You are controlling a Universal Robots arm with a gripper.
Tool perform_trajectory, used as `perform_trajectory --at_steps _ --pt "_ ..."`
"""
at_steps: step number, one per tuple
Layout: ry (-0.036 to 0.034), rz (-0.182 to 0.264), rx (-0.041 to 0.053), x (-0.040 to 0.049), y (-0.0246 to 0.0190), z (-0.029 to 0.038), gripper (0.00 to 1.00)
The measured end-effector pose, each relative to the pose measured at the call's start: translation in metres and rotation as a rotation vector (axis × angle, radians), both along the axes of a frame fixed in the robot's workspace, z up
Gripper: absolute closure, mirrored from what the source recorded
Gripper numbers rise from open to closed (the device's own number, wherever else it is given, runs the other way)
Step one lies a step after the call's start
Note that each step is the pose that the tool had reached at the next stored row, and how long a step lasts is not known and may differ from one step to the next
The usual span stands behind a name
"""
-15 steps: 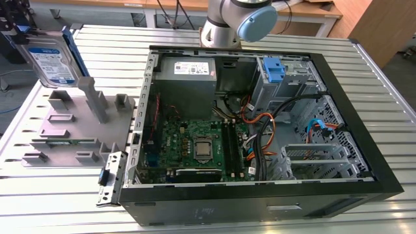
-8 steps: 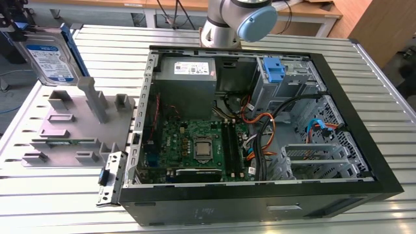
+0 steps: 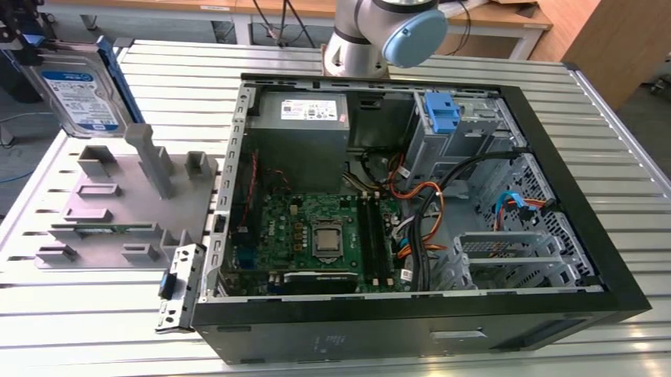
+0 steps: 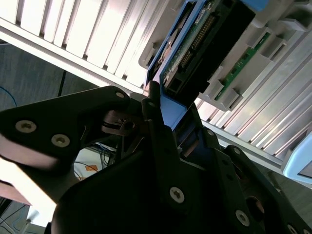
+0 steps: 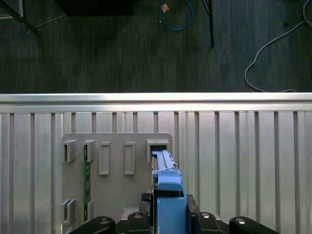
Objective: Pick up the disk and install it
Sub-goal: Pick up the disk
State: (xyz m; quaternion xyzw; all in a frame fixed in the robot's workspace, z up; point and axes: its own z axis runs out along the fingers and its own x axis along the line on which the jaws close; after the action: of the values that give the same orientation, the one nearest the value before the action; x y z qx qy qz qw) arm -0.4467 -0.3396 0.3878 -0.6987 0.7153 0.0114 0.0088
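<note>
Gripper [image 5: 168,214] is clamped tight on the disk [image 3: 80,93]. In the second wrist view the black fingers [image 4: 155,127] pinch the blue side rail. One gripper, one disk.

In the exterior view the disk stands on edge, label facing us, up at the far corner of the table [image 3: 63,330] on the exterior view's left. It sits right over the end of the grey holder [image 3: 115,196]. Whether its lower edge touches the holder, I can't tell. In the first wrist view the disk runs out from the fingers and its far end lines up with the end slot [image 5: 158,147].

One holder, and in the first wrist view it shows a row of five slots along its far side. One green memory stick [image 5: 87,170] stands in a slot, well apart from the disk.

One open computer case [image 3: 419,314] lies beside the holder, towards the exterior view's right. Inside it there's one green motherboard [image 3: 314,236], one grey power supply [image 3: 304,110] and one bare blue bracket [image 3: 442,110] up in the drive cage. Orange wires [image 3: 419,192] and a thick black cable [image 3: 472,165] loop through the middle of the case, between the motherboard and the cage. The tall post [image 3: 152,161] of the holder stands between the disk and the case wall. One small metal bracket [image 3: 178,287] lies on the table against the case's near corner. The arm's base [image 3: 378,31] sits behind the case.
</note>
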Motion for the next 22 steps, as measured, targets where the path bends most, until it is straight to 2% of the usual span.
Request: perform_trajectory --at_steps 22 --pt "-0.0001 0.0 0.0 0.0 0.0 0.0075 0.64"
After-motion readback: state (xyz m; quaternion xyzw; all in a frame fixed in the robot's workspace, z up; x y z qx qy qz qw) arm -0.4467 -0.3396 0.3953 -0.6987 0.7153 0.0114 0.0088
